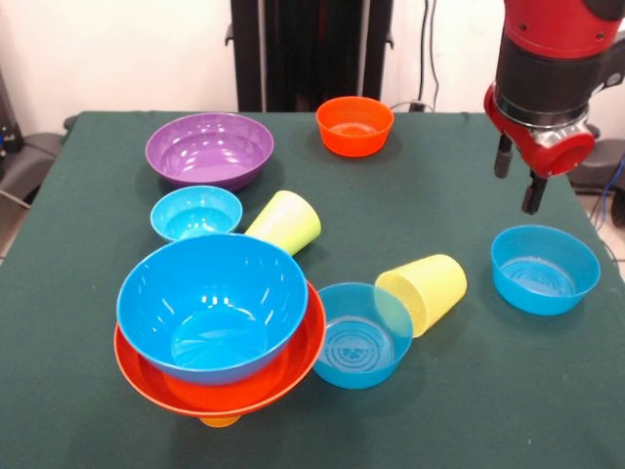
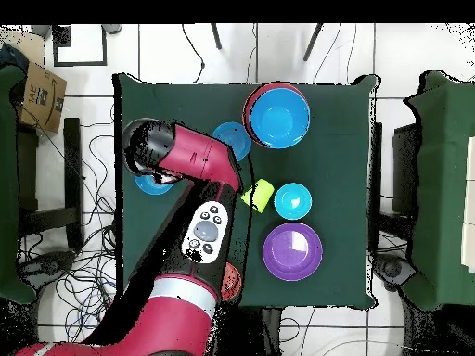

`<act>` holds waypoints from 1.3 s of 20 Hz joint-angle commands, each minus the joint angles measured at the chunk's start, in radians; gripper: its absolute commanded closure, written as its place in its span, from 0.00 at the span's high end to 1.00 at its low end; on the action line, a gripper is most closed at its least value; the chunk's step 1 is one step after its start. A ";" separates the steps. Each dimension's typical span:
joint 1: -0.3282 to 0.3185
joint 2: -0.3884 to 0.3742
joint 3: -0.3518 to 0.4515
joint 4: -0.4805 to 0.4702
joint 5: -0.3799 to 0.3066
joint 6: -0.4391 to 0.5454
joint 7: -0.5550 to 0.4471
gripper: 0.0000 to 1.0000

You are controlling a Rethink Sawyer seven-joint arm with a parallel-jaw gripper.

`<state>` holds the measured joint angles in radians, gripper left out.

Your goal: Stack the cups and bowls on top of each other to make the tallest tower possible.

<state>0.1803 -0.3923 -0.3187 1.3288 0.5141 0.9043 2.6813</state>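
Observation:
The tower stands at the front left: a large blue bowl (image 1: 210,308) nested in a wider orange bowl (image 1: 283,376) over an orange cup (image 1: 220,421); it also shows in the overhead view (image 2: 276,116). The lime green cup (image 1: 285,223) and the pale yellow cup (image 1: 423,290) lie on their sides. A medium blue bowl (image 1: 359,335) touches the tower. My gripper (image 1: 518,181) is open and empty, hovering above and behind the other medium blue bowl (image 1: 544,269). In the overhead view the arm hides the gripper.
A large purple bowl (image 1: 209,149), a small blue bowl (image 1: 195,212) and a small orange bowl (image 1: 354,125) stand upright toward the back. The green table (image 1: 469,410) has its right edge near the gripper. Chairs and cables surround the table.

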 commanded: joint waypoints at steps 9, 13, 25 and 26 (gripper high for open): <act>-0.054 0.126 0.062 -0.074 -0.059 -0.050 0.063 1.00; -0.066 0.159 0.057 -0.113 -0.069 -0.072 0.052 1.00; -0.081 0.219 0.037 -0.183 -0.077 -0.093 0.042 1.00; -0.082 0.223 0.035 -0.187 -0.076 -0.092 0.042 1.00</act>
<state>0.1175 -0.2117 -0.3350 1.1985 0.5102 0.8809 2.6813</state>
